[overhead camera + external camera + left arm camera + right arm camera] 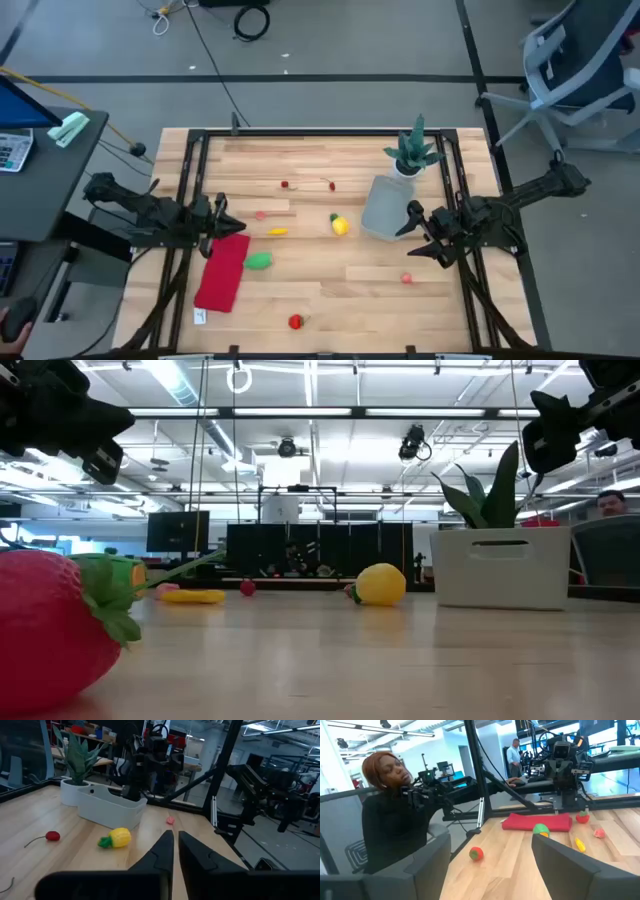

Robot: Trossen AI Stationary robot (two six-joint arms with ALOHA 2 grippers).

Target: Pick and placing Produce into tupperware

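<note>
Fingers: we log the left gripper (222, 216) nearly closed, empty, above the red cloth (222, 272); right gripper (418, 235) spread wide, empty, beside the tupperware (386, 206). Produce lies scattered: yellow lemon (341, 226), green vegetable (259, 261), strawberry (296, 321).

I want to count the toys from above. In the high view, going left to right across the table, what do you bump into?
Red cloth → green toy → yellow lemon → tupperware → small pink piece.
</note>
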